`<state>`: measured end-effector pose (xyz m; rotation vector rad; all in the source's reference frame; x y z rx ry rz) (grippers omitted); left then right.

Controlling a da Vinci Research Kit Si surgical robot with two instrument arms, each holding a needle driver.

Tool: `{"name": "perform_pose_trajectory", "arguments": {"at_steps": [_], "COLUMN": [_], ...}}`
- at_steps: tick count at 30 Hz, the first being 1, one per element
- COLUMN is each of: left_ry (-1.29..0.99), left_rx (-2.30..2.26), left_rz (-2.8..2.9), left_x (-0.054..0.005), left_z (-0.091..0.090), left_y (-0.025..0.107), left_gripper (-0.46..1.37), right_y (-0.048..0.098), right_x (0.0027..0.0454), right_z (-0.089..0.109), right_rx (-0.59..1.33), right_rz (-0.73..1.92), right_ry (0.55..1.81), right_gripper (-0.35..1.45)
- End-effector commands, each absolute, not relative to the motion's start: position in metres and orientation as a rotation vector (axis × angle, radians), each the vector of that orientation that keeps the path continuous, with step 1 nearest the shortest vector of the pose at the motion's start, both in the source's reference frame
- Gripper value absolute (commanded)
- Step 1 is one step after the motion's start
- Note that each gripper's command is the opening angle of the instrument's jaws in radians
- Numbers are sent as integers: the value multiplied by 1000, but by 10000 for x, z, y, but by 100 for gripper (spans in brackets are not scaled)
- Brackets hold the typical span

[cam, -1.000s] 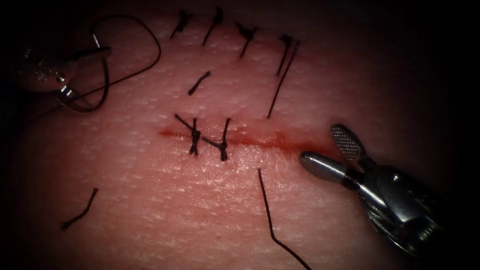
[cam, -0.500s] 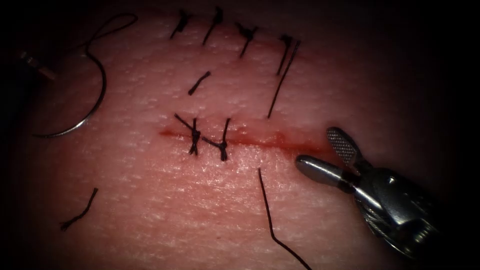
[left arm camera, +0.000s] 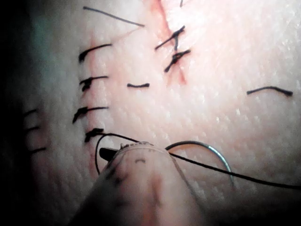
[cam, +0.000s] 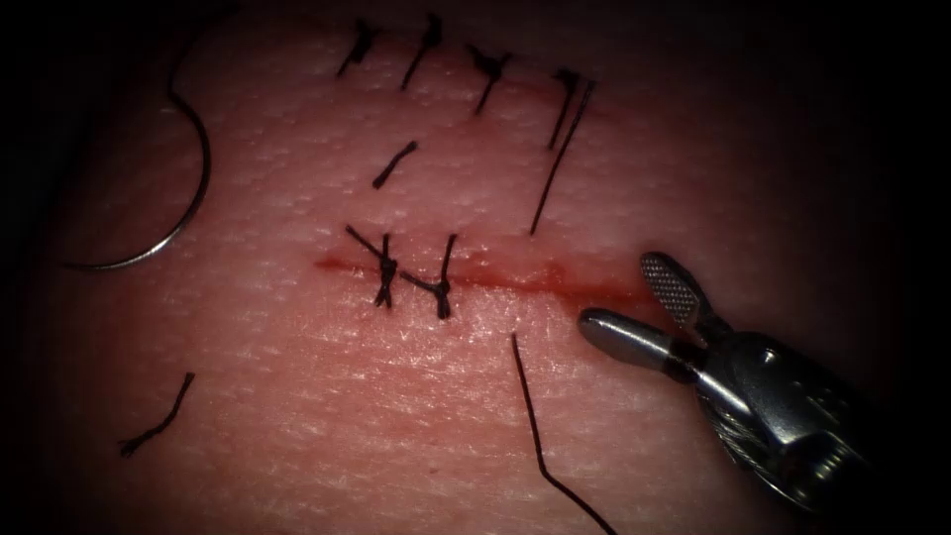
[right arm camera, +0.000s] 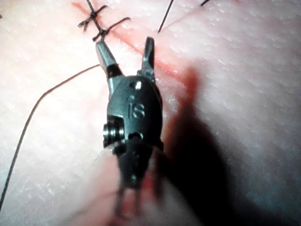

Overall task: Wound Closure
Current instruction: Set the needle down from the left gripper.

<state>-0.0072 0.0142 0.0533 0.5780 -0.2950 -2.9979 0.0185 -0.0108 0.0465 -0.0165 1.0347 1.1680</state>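
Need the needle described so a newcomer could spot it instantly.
Start at the red cut across the tissue; go far left and up. The needle lies free on the surface, held by neither tool. Unlike the straight black thread ends, it is one thin grey metallic arc.

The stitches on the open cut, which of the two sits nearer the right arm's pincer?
The knotted stitch on the right of the pair: it stands closer along the cut to the right pincer, whose jaws are open and hold nothing. The crossed stitch lies farther left.

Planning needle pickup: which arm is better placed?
Left, probably: the needle lies free on tissue far left of the cut, beside the left pincer; the right pincer, open, empty, is at the cut.
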Motion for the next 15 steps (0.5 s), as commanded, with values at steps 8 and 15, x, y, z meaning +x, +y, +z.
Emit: {"name": "perform_pose_trajectory", "arguments": {"at_steps": [8,15], "left_ry": [-317,-208], "left_rx": [650,1094], "left_rz": [-3022,-2941], "left_x": [-93,-136], "left_z": [510,495], "left_y": [130,94], "left_gripper": [72,68], "right_y": [-109,-110], "right_x": [186,187], "right_z": [466,466], "right_rx": [-21,-19], "right_rz": [1150,1147], "right_ry": [1029,1031], "right_gripper": [120,121]}}
